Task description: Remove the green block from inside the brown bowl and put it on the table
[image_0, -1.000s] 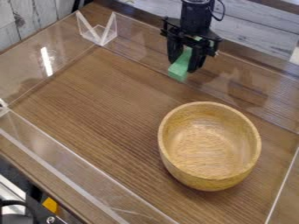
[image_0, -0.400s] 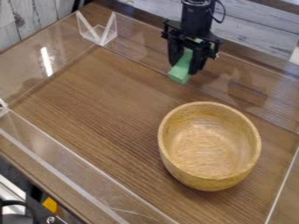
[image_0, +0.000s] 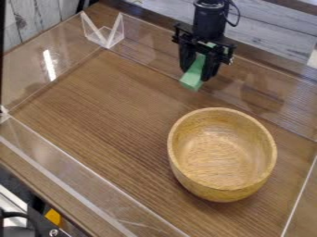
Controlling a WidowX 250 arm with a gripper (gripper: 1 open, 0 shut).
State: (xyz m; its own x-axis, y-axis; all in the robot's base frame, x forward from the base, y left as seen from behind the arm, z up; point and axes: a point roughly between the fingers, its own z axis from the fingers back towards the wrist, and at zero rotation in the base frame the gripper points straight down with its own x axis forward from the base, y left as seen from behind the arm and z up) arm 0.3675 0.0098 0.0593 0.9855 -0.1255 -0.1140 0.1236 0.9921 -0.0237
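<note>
My gripper (image_0: pixel 202 67) points straight down over the far middle of the table (image_0: pixel 99 111). Its dark fingers (image_0: pixel 183 57) close around the upper part of the green block (image_0: pixel 191 77). The block hangs tilted, with its lower end at or just above the wood; I cannot tell whether it touches. The brown bowl (image_0: pixel 223 183) sits nearer the camera, to the right, and its tan inside holds nothing. The gripper is well clear of the bowl, beyond its far rim.
Clear acrylic walls (image_0: pixel 74 180) run along the table's edges. A folded clear piece (image_0: pixel 103 28) stands at the back left corner. Bare wood stretches left of the gripper and the bowl.
</note>
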